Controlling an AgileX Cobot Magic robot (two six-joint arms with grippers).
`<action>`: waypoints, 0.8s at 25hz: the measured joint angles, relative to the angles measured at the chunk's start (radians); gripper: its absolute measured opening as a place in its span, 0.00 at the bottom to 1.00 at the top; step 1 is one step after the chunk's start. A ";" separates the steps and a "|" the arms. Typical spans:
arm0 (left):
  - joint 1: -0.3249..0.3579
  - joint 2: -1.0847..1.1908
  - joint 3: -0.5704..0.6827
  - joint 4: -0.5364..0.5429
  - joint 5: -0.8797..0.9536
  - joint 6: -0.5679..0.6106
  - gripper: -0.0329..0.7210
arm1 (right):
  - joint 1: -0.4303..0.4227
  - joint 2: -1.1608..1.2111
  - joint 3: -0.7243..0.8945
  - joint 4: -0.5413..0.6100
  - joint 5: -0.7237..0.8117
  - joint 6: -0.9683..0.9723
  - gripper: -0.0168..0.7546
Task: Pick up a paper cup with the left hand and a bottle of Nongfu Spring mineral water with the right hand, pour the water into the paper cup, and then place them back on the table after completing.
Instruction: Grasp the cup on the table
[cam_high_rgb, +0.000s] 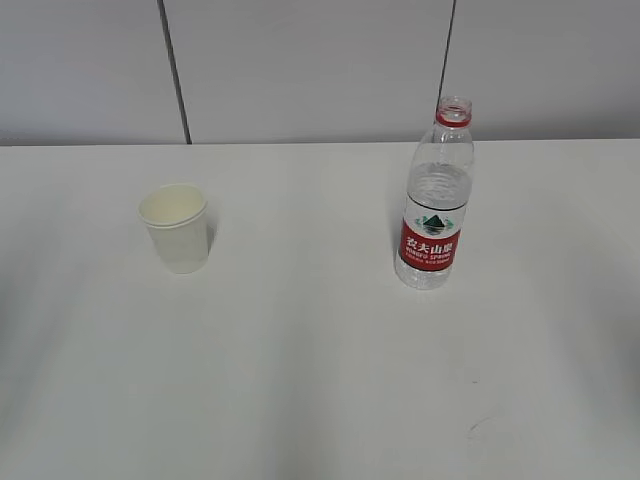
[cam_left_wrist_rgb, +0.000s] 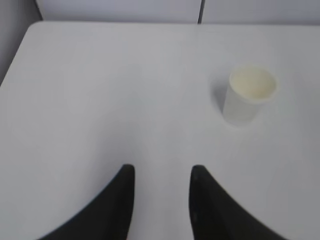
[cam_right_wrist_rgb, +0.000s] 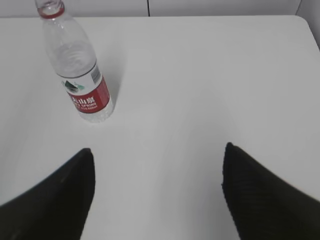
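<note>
A white paper cup (cam_high_rgb: 177, 227) stands upright on the white table (cam_high_rgb: 300, 380), left of centre; it shows in the left wrist view (cam_left_wrist_rgb: 248, 95) ahead and to the right. An uncapped Nongfu Spring bottle (cam_high_rgb: 434, 210) with a red label stands upright to the right, holding clear water; it shows in the right wrist view (cam_right_wrist_rgb: 77, 70) ahead and to the left. My left gripper (cam_left_wrist_rgb: 161, 172) is open and empty, well short of the cup. My right gripper (cam_right_wrist_rgb: 157, 152) is wide open and empty, short of the bottle. Neither arm shows in the exterior view.
A grey panelled wall (cam_high_rgb: 320, 60) with dark seams runs behind the table's far edge. The table's rounded far left corner (cam_left_wrist_rgb: 35, 27) and far right corner (cam_right_wrist_rgb: 300, 20) show in the wrist views.
</note>
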 joint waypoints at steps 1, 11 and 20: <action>-0.007 0.023 0.000 0.000 -0.057 0.000 0.36 | 0.000 0.016 0.000 0.000 -0.022 0.005 0.78; -0.026 0.339 0.012 0.022 -0.488 0.000 0.36 | 0.000 0.101 0.000 -0.002 -0.102 0.009 0.78; -0.026 0.557 0.272 -0.004 -1.144 0.000 0.37 | 0.000 0.138 0.000 -0.006 -0.165 0.009 0.78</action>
